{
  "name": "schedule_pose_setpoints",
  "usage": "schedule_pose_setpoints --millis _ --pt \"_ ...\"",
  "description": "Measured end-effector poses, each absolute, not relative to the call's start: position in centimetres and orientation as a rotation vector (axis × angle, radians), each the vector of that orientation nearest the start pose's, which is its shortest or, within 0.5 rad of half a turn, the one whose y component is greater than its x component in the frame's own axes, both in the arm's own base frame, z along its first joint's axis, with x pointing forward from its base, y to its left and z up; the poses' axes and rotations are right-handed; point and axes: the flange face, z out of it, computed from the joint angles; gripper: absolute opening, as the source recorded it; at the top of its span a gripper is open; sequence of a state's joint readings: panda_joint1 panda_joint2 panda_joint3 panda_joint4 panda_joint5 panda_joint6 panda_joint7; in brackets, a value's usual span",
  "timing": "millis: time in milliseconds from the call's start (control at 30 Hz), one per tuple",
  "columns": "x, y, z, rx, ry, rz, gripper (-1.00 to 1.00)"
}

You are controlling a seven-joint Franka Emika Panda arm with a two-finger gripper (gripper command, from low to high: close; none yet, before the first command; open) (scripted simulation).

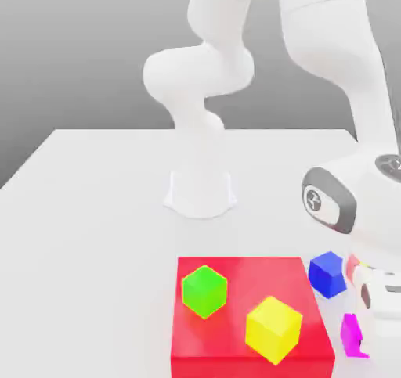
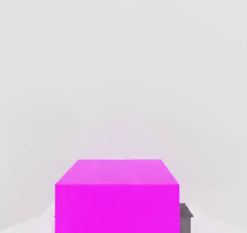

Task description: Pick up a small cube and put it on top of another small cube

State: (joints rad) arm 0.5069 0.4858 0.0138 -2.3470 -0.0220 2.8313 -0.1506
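1. At the exterior view's lower right, the arm's hand is down low over the white worktop [image 1: 94, 212]; the gripper [image 1: 356, 322] sits at the magenta cube [image 1: 352, 335], and part of that cube is hidden behind the hand's white body.
2. Gripper state: drawn together only as far as the cube's width lets it, clamped on the magenta cube. On the hand view the magenta cube [image 2: 117, 196] sits right between the fingers, and one dark grey fingertip [image 2: 185, 216] shows pressed against the cube's side.
3. Cannot tell from either view whether the magenta cube is resting on the worktop or raised off it.
4. Orientation of the magenta cube: on the hand view its near face is square to the camera and its top face runs straight away from it, edges parallel to the grip line. All sides look equal, so no long axis to report. It sits level, not tilted.
5. Blue cube [image 1: 327, 274] stands on the worktop just beside the hand, between the red block [image 1: 235, 290] and the gripper, one corner turned toward the camera.
6. Red block is flat and wide, lying on the worktop at the exterior view's lower middle. Two cubes rest on its top face: green cube [image 1: 204, 292] toward the exterior view's left, yellow cube [image 1: 273, 329] toward the right and nearer the camera. Both are rotated corner-on, apart from each other.
7. Robot base [image 1: 200, 192] stands on the worktop behind the red block, well apart from all the cubes.
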Motion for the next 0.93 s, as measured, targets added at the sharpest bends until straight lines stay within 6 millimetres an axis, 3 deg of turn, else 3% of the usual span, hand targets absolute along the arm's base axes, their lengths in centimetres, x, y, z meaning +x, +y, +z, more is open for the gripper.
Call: schedule_pose_setpoints --millis 67,200,367,567,633,800,833,933 --pt "43.7 25.3 13.9 -2.957 -1.066 0.001 -1.0" --pt "43.3 25.2 18.7 -2.951 -1.078 0.003 -1.0" --pt "38.4 25.2 22.0 -2.873 -1.278 0.006 -1.0" --pt "31.2 24.9 24.3 -2.73 -1.558 0.005 -1.0" --pt "30.0 24.5 23.9 -2.701 -1.604 0.003 -1.0" --pt "29.7 24.4 19.4 -2.694 -1.615 0.003 -1.0" --pt "29.6 24.3 18.5 -2.694 -1.615 0.003 1.0" --pt "29.6 24.3 18.5 -2.695 -1.615 0.003 1.0"
